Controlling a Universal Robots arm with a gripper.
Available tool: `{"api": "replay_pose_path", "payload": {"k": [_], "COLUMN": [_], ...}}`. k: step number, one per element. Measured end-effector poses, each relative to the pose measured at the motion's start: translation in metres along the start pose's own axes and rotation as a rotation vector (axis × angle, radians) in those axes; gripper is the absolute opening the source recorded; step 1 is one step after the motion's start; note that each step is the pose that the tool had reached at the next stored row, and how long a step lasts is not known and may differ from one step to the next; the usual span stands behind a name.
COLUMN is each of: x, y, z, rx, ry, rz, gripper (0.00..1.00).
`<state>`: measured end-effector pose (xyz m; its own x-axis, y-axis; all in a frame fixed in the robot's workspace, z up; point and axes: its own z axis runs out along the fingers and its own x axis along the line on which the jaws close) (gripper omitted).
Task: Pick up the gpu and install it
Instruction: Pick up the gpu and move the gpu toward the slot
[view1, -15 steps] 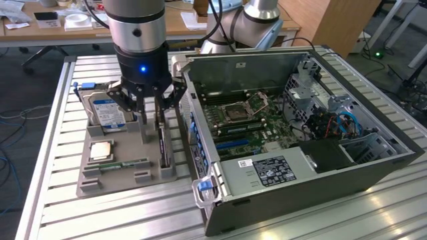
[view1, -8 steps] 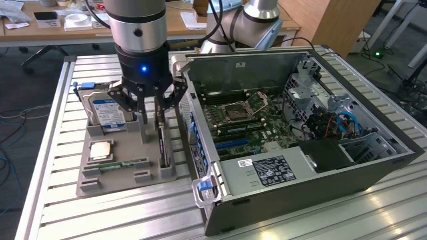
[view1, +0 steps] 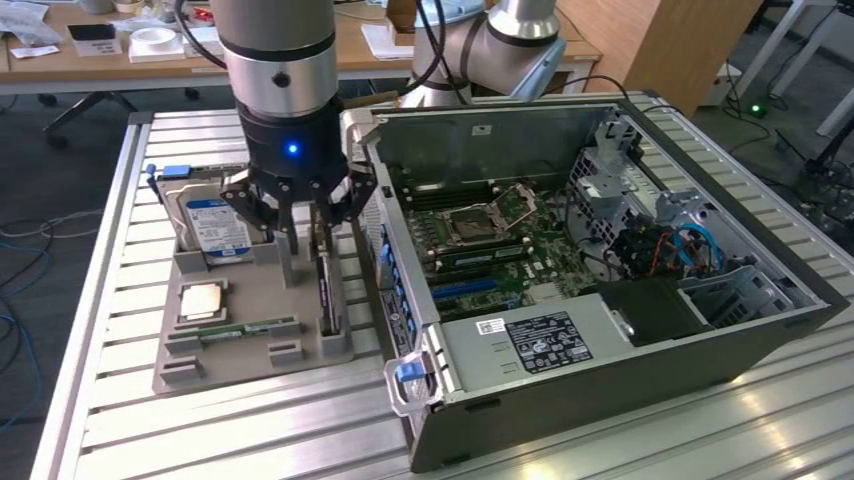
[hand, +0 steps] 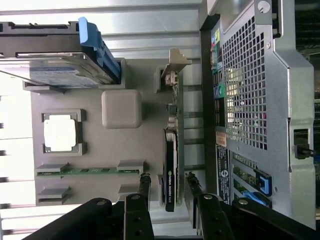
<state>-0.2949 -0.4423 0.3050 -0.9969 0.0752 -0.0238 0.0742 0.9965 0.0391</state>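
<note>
Standing on its long edge in a slot of the grey holder, the graphics card is the item of the task: thin, dark, with its metal bracket end pointing away from the claw in the wrist view, on the side of the holder nearest the open computer case. Claw: part open, holding nothing, lowered over the holder with one finger on each side of the card; the wrist view shows the card between the fingertips, a gap showing on both sides, no contact apparent. Other contents of the holder: hard drive with a blue-and-white label, upright at the far end; square processor chip lying flat in its recess; green memory stick in a slot near the front. The holder rests on the slatted metal bench, just beside the case, whose motherboard lies exposed. Hazards, as judged: the card sits a little nearer one finger than the other, so a closing claw could push it sideways before pinching it and wedge it in its slot; a grip on so thin an edge may slip or let the card swing; a skewed lift could drag the holder up with it; the case wall stands close on that side, and a tilted card or the outer finger might strike it.
</note>
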Motion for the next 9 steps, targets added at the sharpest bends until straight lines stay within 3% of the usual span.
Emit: {"api": "replay_pose_path", "payload": {"k": [9], "x": [0.000], "y": [-0.0006], "z": [0.0163], "rx": [0.0001], "ry": [0.0001], "rz": [0.000], "gripper": [0.42]}}
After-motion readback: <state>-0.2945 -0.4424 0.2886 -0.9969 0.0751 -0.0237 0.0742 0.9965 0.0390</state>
